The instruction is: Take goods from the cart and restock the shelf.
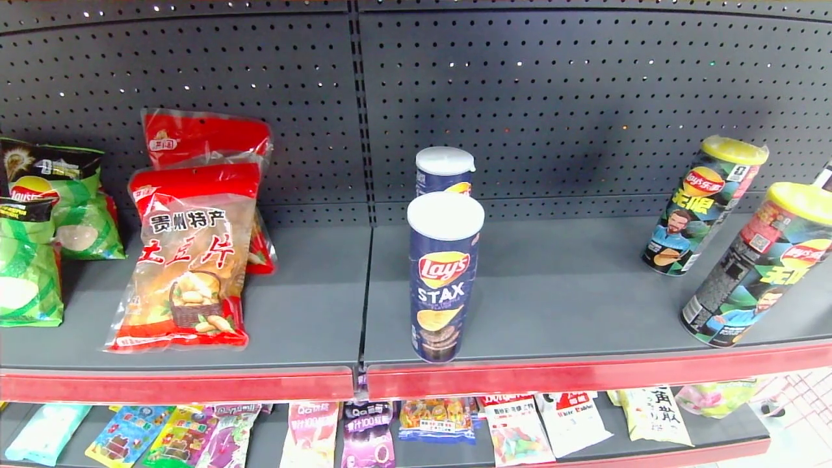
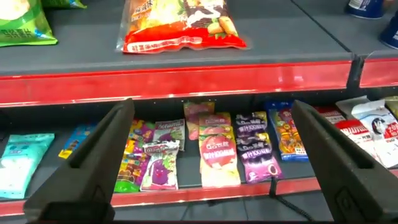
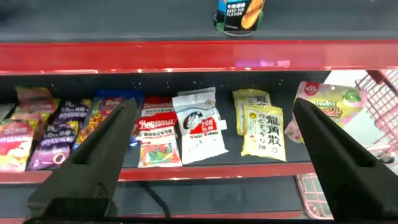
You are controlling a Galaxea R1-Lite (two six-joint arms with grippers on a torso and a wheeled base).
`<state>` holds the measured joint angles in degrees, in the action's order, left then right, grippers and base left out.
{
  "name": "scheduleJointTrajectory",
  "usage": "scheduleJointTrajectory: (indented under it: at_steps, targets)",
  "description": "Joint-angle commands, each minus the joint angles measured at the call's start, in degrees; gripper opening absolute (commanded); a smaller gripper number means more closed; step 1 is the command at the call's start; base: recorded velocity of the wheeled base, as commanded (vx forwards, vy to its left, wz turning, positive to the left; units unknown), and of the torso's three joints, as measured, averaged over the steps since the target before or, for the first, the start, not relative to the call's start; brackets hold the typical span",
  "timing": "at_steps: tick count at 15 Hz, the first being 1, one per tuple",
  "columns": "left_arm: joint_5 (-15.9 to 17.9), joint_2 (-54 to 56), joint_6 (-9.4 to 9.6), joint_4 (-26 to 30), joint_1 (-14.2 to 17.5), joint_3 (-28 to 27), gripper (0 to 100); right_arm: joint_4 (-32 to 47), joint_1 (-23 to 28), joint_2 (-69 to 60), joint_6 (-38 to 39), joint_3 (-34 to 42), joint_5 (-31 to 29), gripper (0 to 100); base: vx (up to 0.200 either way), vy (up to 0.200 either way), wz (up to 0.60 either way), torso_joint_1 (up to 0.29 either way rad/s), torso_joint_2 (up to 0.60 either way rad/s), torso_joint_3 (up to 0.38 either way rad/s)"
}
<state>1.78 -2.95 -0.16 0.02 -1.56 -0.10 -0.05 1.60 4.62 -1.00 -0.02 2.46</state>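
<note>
Left gripper (image 2: 211, 106), jaws spread wide with nothing between them, hangs before the lower shelf (image 2: 205, 193) and its candy packets (image 2: 217, 152). Right gripper (image 3: 214, 102), jaws also spread and bare, faces the same shelf, the pink wire cart (image 3: 380, 87) off to its side. On the upper shelf (image 1: 552, 292) a blue can (image 1: 445, 279) stands at the front edge, a second can (image 1: 444, 170) behind it. Bare deck lies either side, out to the yellow-lidded cans (image 1: 705, 205) and the red chip bags (image 1: 185, 260)

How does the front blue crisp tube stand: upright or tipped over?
Upright: the front blue tube rests on its base on the shelf, white lid on top.
</note>
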Motion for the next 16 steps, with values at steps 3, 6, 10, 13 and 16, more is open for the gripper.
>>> scheduleJointTrajectory:
  at_steps: [3,6,10,13,16]
  targets:
    - [-0.02,1.72,0.16,-0.02,1.38,0.01,100,-0.04,-1.86,-4.53,0.21,0.02,-0.79,100,0.0,0.0,0.0,0.0,0.0,0.0]
    - [-0.73,2.95,0.25,-0.02,1.91,0.1,100,-0.04,-1.86,-4.53,0.38,0.02,-1.85,100,0.0,0.0,0.0,0.0,0.0,0.0]
    - [-0.64,2.95,0.25,-0.02,1.91,0.01,100,-0.04,-1.86,-4.62,0.65,0.02,-1.94,100,0.0,0.0,0.0,0.0,0.0,0.0]
    - [-0.55,2.95,0.25,-0.02,1.91,0.01,100,-0.04,-1.86,-4.62,0.65,0.02,-2.02,100,0.0,0.0,0.0,0.0,0.0,0.0]
    - [-0.55,2.95,0.25,-0.02,1.91,0.01,100,-0.04,-1.86,-4.62,0.65,0.02,-2.02,100,-0.2,0.0,0.0,0.012,0.01,-0.002]
